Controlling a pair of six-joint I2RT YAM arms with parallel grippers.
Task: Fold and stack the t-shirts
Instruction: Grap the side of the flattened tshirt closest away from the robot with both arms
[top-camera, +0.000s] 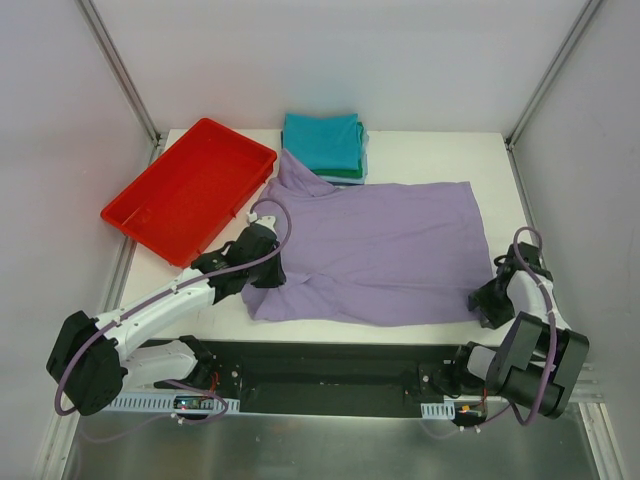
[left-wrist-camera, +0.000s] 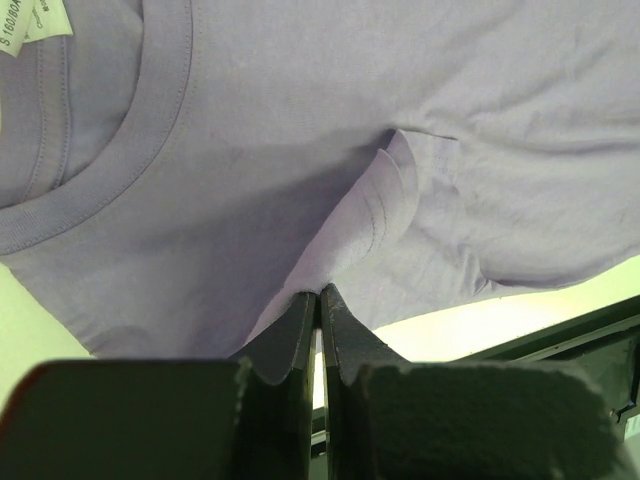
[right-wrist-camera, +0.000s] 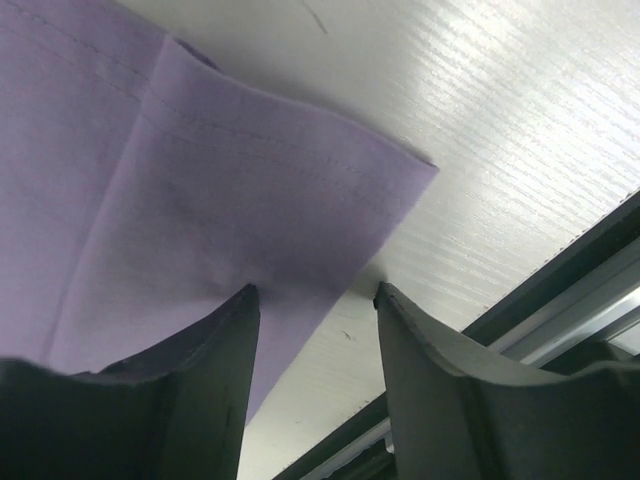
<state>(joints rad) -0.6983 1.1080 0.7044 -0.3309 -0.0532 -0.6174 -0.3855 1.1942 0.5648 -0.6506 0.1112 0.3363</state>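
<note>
We see the plain lavender-purple cotton t-shirt (top-camera: 380, 250) spread flat across the white table (top-camera: 430, 150), one sleeve reaching up beside the stack of folded teal and green t-shirts (top-camera: 322, 145) at the back. The left fingers (left-wrist-camera: 295, 340) are pressed together, pinching a raised fold of it below the collar. The right fingers (right-wrist-camera: 200, 380) stand apart, straddling its near right hem corner. A red plastic tray (top-camera: 190, 190) sits far left.

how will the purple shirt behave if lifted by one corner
Probably floppy: the shirt puckers into a ridge where the left gripper pinches it. Likely light, being thin cloth lying flat on the table. The rest would likely drag and sag rather than rise flat.
</note>
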